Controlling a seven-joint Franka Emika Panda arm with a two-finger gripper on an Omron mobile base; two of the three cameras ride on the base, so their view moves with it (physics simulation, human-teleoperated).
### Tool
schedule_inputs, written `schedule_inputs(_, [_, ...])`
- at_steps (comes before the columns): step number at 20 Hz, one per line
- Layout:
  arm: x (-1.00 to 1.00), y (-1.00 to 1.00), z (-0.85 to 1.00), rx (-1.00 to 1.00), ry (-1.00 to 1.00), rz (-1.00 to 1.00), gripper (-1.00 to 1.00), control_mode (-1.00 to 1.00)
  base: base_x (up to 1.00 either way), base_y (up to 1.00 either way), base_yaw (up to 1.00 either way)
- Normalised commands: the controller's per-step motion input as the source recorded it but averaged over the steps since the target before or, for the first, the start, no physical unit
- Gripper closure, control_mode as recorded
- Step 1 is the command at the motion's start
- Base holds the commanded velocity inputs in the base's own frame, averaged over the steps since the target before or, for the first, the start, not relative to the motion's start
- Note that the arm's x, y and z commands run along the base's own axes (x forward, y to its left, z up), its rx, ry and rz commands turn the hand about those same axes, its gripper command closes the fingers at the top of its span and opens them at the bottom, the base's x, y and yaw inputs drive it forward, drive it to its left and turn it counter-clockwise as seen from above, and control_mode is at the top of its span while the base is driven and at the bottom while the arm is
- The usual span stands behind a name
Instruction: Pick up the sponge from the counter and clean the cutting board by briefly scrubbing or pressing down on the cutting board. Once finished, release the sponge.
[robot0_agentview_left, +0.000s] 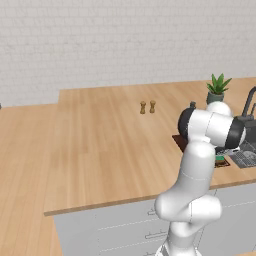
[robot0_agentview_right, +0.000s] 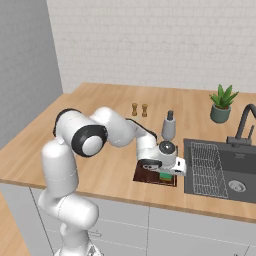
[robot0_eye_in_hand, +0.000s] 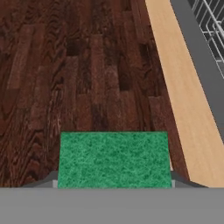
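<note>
The end effector (robot0_agentview_right: 167, 172) clasps the sponge (robot0_eye_in_hand: 113, 159) by its sides, seemingly pressed onto the cutting board (robot0_eye_in_hand: 78, 74); soft, light, compressible, so grip midway, toward six o'clock.

Fuzzy bright-green rectangular sponge (robot0_eye_in_hand: 113, 159), mottled fibre texture on top. Dark reddish-brown wooden cutting board (robot0_eye_in_hand: 78, 74), streaky plank grain with near-black veins. Light-brown wood-plank countertop (robot0_agentview_left: 100, 145), pale tan seams. Dark grey sink basin (robot0_agentview_right: 235, 172) with pale wire rack (robot0_agentview_right: 204, 169). White brick-pattern wall (robot0_agentview_right: 150, 40). Green spiky plant in a grey-green pot (robot0_agentview_right: 222, 104). Two tan wooden shakers (robot0_agentview_right: 139, 110). Grey cabinet drawers (robot0_agentview_left: 125, 227).
</note>
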Motion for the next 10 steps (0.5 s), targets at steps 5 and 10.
schedule_inputs(5, [-0.05, 0.68, -0.8, 0.01, 0.03, 0.0, 1.0, -1.0, 0.0, 0.0, 0.0])
schedule_inputs(10, [0.0, 0.19, 0.96, -0.14, 0.2, -0.02, 1.0, -1.0, 0.0, 0.0, 0.0])
